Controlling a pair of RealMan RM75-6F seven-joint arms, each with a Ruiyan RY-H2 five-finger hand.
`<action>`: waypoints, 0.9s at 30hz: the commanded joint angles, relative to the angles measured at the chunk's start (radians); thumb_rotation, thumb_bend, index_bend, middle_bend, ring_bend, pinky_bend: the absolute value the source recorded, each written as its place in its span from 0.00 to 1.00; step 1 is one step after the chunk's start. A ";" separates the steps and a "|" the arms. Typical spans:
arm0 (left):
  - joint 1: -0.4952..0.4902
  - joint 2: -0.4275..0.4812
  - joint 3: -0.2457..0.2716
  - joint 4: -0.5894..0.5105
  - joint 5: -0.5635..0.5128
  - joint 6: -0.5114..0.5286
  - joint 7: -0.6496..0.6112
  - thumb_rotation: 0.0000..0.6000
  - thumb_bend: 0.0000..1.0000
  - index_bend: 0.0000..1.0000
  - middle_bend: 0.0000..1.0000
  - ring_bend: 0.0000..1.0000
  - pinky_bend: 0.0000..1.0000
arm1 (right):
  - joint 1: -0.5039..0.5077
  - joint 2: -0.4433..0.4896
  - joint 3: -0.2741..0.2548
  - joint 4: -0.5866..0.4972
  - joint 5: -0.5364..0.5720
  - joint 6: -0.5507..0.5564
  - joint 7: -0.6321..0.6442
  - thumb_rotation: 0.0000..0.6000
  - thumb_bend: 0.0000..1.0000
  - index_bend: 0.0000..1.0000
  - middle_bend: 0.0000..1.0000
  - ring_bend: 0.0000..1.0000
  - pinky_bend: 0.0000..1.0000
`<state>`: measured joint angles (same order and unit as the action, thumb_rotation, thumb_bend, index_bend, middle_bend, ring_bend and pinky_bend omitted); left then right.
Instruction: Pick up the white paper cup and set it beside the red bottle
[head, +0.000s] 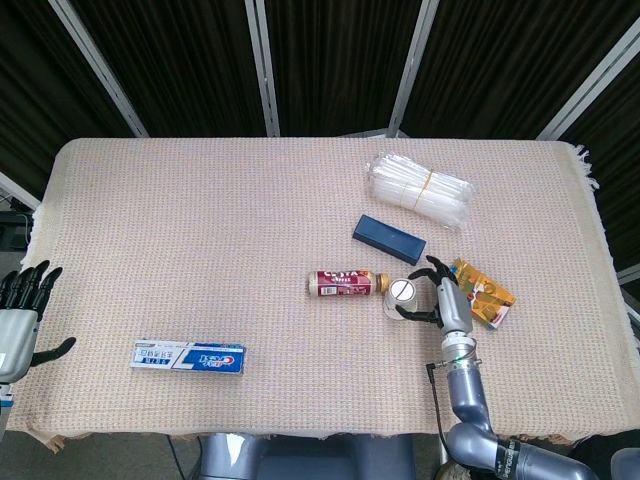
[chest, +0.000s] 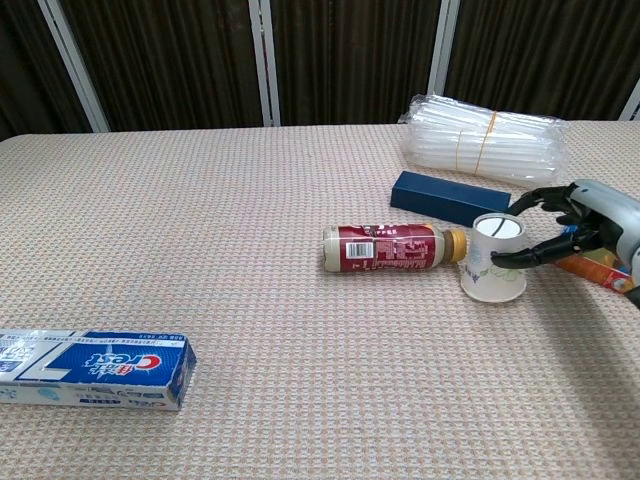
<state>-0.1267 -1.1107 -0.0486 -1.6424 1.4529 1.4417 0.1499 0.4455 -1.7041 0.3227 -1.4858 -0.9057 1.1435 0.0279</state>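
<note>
Desk (head: 200, 220), one, under a woven beige cloth. Your left hand (head: 20, 315) shows only in the head view, at the desk's 8 o'clock edge, fingers spread, holding nothing; the chest view omits it. Your right hand (chest: 580, 225) sits at the white paper cup's 3 o'clock, fingers splayed; contact with the cup cannot be told.

Counted, one each: plastic bundle (head: 418, 190), toothpaste box (chest: 90, 368), blue box (chest: 448, 197), orange packet (head: 485, 292), red bottle (chest: 385, 248) lying flat, white paper cup (chest: 494, 257) inverted, at the bottle cap's 3 o'clock, just beside it.
</note>
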 joint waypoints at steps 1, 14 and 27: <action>0.000 0.000 0.000 0.000 0.000 0.000 0.000 1.00 0.09 0.00 0.00 0.00 0.00 | -0.011 0.014 -0.002 -0.019 -0.008 0.003 0.008 1.00 0.19 0.29 0.04 0.00 0.00; 0.001 -0.001 0.000 -0.001 -0.001 0.001 0.002 1.00 0.09 0.00 0.00 0.00 0.00 | -0.041 0.137 -0.019 -0.155 -0.105 0.041 -0.028 1.00 0.16 0.12 0.00 0.00 0.00; 0.002 -0.003 -0.002 -0.003 -0.004 0.004 0.006 1.00 0.09 0.00 0.00 0.00 0.00 | -0.050 0.400 -0.083 -0.177 -0.267 0.093 -0.286 1.00 0.10 0.06 0.00 0.00 0.00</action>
<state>-0.1244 -1.1133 -0.0501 -1.6447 1.4492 1.4457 0.1555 0.4029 -1.3352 0.2690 -1.7002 -1.1231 1.2155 -0.2183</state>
